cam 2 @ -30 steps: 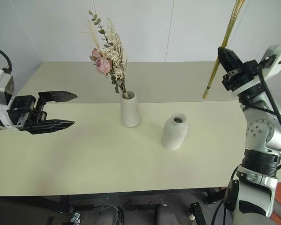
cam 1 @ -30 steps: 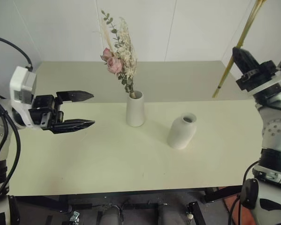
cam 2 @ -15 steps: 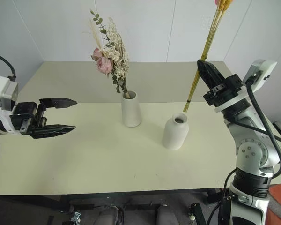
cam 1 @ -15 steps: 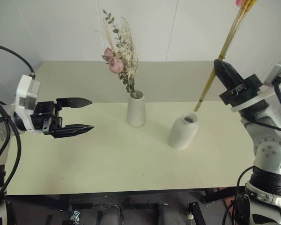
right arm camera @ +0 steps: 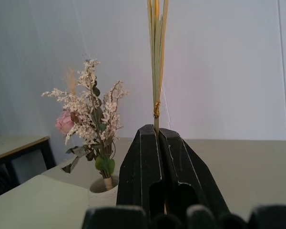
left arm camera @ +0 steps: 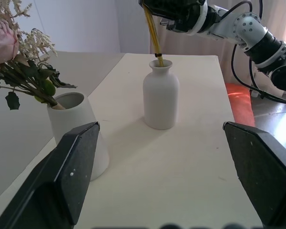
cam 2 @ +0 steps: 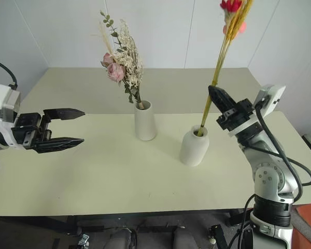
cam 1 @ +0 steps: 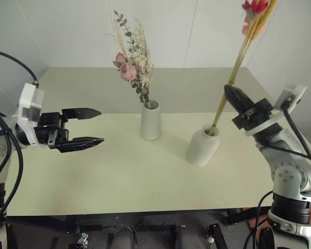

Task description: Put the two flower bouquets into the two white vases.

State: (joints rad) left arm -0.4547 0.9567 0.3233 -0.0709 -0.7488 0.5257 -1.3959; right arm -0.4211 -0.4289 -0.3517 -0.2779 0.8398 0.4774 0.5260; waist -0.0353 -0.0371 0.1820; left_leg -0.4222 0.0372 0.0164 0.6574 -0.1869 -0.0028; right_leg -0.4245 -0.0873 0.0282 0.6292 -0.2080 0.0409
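R fingers (cam 2: 214, 95) clamped on wheat bouquet (cam 2: 223, 62) stems, tips in round vase (cam 2: 193, 147); L fingers (cam 2: 75, 126) spread, empty.

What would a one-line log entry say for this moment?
right claw: shut on wheat bouquet | stems in round vase | left claw: open

Both white vases, the tapered one (cam 1: 150, 120) and the bottle-shaped one (cam 1: 201, 146), look like matt, smooth ceramic. The bench (cam 1: 119, 171) has a smooth, pale cream matt top. Each pincer (cam 1: 93, 127) has dull black plastic fingers; the wheat stalks (cam 1: 238, 62) look dry, straw-like.
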